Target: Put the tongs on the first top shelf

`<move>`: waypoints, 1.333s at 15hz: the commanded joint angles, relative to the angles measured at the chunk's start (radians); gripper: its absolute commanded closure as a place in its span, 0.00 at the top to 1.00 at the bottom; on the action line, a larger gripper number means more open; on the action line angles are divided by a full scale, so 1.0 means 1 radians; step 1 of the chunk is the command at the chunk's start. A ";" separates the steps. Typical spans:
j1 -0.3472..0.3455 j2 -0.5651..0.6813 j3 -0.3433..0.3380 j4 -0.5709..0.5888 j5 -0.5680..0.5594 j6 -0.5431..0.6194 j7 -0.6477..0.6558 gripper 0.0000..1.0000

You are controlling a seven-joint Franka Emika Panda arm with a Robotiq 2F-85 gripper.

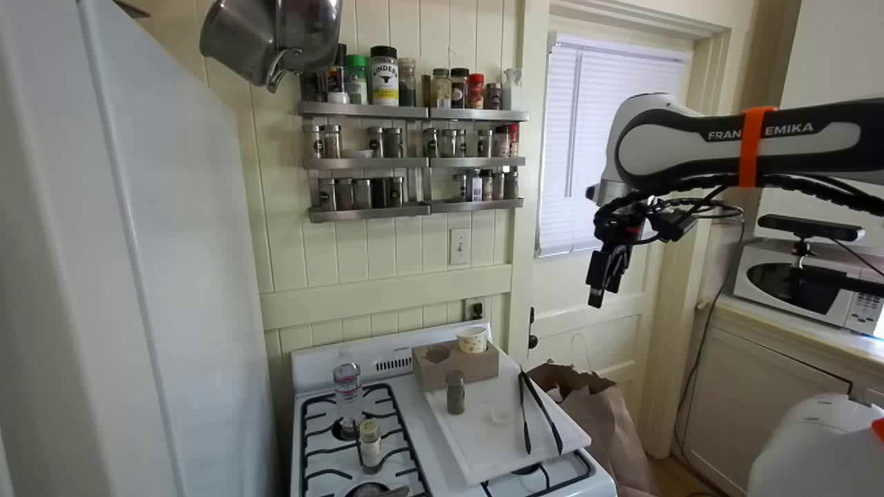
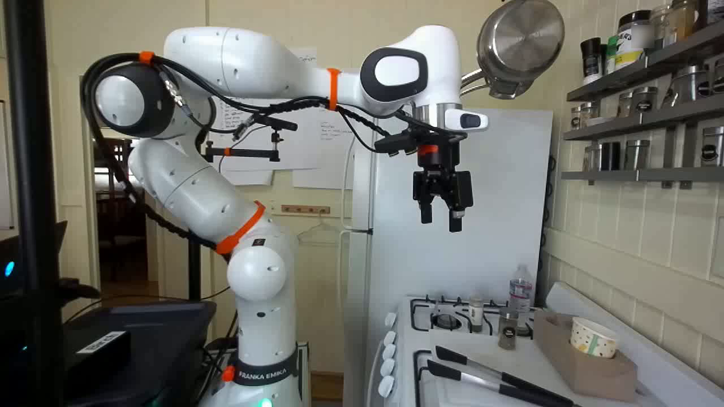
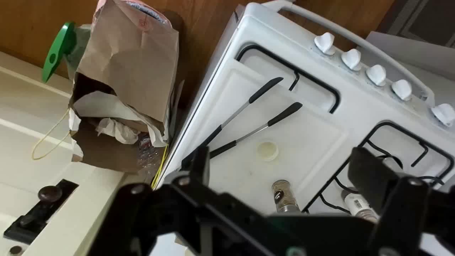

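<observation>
While the tongs (image 1: 545,417) lie on the white cutting board (image 1: 476,442), their arms spread in a narrow V, the first top shelf (image 1: 366,110) hangs on the wall (image 1: 359,262) well above that cutting board in an exterior view. On it stands a white-and-yellow jar (image 1: 385,79) lettered "KINDERS", its smaller print too tiny to make out. The robot arm (image 1: 670,148), higher than the cutting board, reads "FRAN" and "EMIKA", the space between crossed by an orange band (image 1: 753,146).

In an exterior view, the gripper (image 2: 441,221) points downward well above the cutting board, its two fingers (image 2: 426,212) standing apart. The base (image 2: 263,374) of the robot arm, well apart from the cutting board, shows the full name "FRANKA EMIKA". A shaker (image 2: 507,330) stands upright on the cutting board, the text on its round dark label too small to read. Handwriting on the sheets of paper (image 2: 317,158), well beyond the cutting board, is illegible.

In the wrist view, the fingers are wide apart, one of them hiding part of the tongs. A white-labelled shaker (image 3: 358,205) beside the cutting board bears lines too blurred to read. On the opposite side of the cutting board, a brown paper bag (image 3: 124,64) shows faint reddish print.
</observation>
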 commanded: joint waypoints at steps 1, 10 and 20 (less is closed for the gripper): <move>0.006 0.000 -0.003 0.003 -0.003 -0.004 0.003 1.00; -0.018 0.054 -0.023 -0.055 -0.001 0.265 0.076 1.00; -0.068 0.401 -0.054 -0.069 0.058 0.400 0.128 1.00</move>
